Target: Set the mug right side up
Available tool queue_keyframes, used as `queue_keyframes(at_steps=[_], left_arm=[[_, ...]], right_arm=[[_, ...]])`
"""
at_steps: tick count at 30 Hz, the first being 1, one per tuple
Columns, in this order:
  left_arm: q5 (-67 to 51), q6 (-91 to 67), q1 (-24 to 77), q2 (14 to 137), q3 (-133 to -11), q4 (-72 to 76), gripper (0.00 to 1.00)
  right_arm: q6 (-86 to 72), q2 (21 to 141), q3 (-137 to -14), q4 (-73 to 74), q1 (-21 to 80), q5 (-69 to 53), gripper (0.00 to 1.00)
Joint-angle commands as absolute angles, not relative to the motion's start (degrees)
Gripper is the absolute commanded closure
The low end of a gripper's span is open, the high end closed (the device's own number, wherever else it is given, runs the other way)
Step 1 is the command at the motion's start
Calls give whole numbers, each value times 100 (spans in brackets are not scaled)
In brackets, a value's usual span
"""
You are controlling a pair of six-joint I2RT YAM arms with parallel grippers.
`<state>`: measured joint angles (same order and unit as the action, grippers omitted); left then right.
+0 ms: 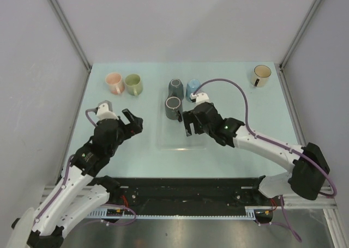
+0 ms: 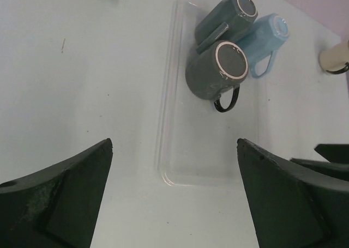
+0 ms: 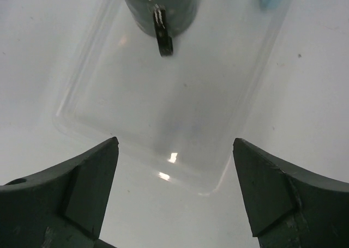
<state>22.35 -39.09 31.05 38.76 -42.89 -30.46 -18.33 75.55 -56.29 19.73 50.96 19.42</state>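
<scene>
Mug to be turned, as I judge it, is the grey one with the black handle (image 1: 173, 107). It stands at the back of the clear tray (image 1: 172, 139), seemingly mouth down, though its ringed top face leaves that uncertain.

The right gripper (image 3: 175, 150) hovers low over the tray with its jaws wide apart and nothing between them. The black handle points straight at it, so the fingers should straddle the body to either side of the handle rather than pinch the thin loop. A grip around the mug's middle suits the glazed, slippery wall.

Just behind stand a darker grey mug (image 1: 175, 87) and a blue mug (image 1: 192, 89), both very close. The mug should therefore be lifted clear of them and of the tray's lip before the wrist rolls it over.

The left gripper (image 2: 174, 147) is also spread and empty, well to the side, and could steady the mug.
</scene>
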Motion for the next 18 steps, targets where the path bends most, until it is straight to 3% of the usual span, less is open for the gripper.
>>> queue_keyframes(at_steps=[1, 8, 13, 18], left_arm=[[2574, -5095, 3164, 3456, -3843, -3225, 0], [3279, -5468, 3173, 2507, -3507, -3656, 0], [2577, -5019, 3173, 2110, -3350, -3272, 0], [1891, -4852, 3164, 1618, -2945, -2830, 4]], right_arm=[[-1521, 8286, -6774, 1739, 4835, 1346, 8], [-1547, 9184, -7365, 1794, 4483, 580, 3], [-1293, 9755, -7760, 1986, 4456, 536, 1], [-1099, 10370, -8209, 2171, 4483, 738, 7]])
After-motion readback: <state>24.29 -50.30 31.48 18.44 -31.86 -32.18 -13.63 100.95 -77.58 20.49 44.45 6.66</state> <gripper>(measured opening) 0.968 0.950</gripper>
